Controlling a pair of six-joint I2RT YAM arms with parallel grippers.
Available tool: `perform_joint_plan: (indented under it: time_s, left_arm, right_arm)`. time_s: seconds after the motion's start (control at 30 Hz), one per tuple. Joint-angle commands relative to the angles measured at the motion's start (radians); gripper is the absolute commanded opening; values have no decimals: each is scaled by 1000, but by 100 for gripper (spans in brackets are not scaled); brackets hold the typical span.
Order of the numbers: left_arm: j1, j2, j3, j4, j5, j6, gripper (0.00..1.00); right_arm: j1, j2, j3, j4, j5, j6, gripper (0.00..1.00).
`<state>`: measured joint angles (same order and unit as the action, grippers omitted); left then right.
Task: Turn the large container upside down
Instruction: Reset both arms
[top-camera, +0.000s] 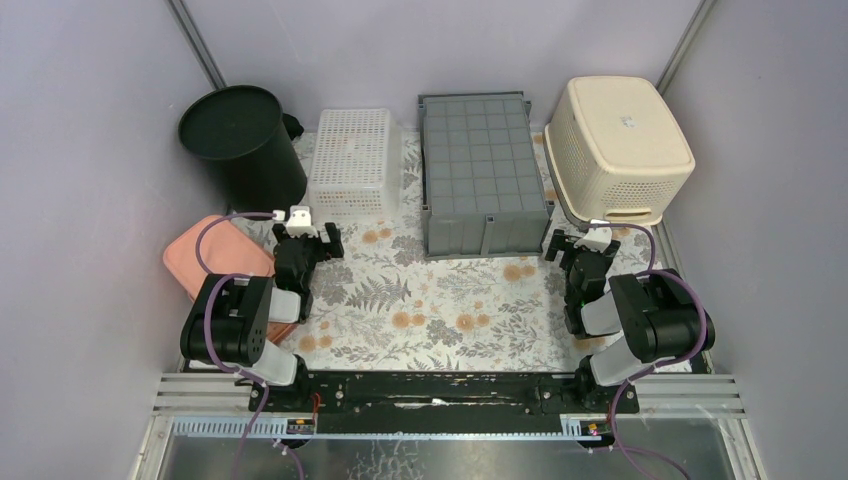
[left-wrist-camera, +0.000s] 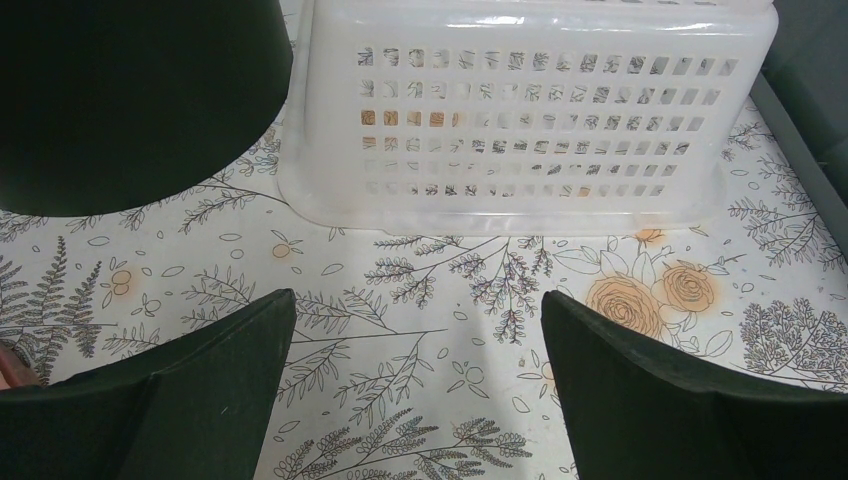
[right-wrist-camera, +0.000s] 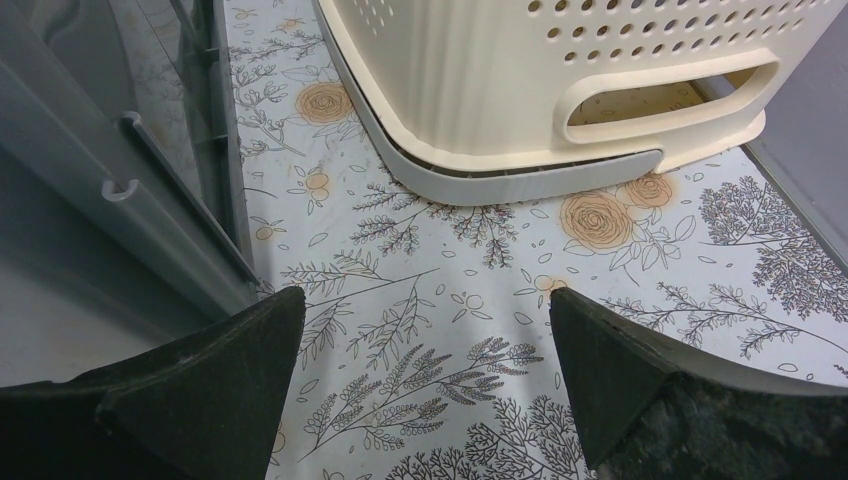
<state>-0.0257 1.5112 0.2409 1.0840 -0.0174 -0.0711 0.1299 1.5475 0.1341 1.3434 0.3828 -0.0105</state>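
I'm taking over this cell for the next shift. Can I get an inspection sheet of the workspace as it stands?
Surface: floral mat, lying flat.
Job's things: grey crate, the largest-looking container, centre back, ribbed base seemingly up.
Clutter: black bin far left; white basket beside it; cream basket far right; pink flat container at the left edge, partly under the left arm.
Grippers: left gripper open, empty, facing the white basket; right gripper open, empty, facing the cream basket.
Cables: purple cables looped on both arms, touching no container.
Surroundings: plain walls on three sides; metal frame rails at the wall corners and along the front edge.
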Motion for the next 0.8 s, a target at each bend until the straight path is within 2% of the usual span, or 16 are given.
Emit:
perform_joint_plan:
  time_s: [0.0,0.77]
  left_arm:
    - [2,5,9,83,3,26,100]
    - [3,6,9,83,2,27,100]
  right_arm:
    - [-4,-10,25,39,27,-8,99]
    - [-4,-9,22,48,30,-10,99]
